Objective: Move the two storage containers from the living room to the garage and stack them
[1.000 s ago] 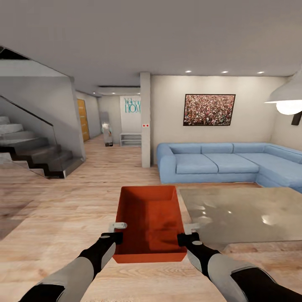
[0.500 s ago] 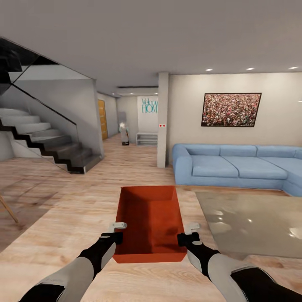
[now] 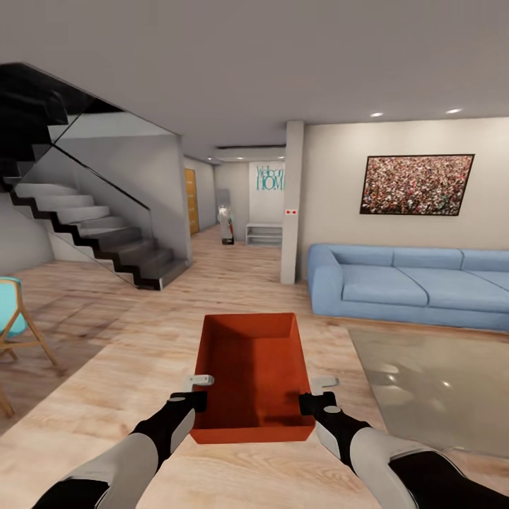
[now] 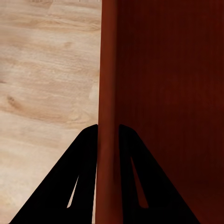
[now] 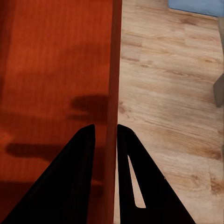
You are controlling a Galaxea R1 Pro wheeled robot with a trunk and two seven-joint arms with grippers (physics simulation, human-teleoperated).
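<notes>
Because the orange-red storage container (image 3: 253, 375) must be carried level out of the living room toward the garage, it is held above the wood-plank floor (image 3: 127, 353), each side wall pinched by the closed left gripper (image 3: 200, 390) and right gripper (image 3: 316, 393).

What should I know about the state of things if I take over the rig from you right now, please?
Left end effector: shut on the left wall of the storage container.
Right end effector: shut on its right wall.
The container is empty, held level out in front of the robot, above the wood-plank floor.
Location: the living room, blue sofa to the right, staircase to the left, hallway ahead.
Done: one container picked up with both arms.
Left: carry it to the garage, set it on the concrete floor, fetch the second container and stack it on top.
</notes>
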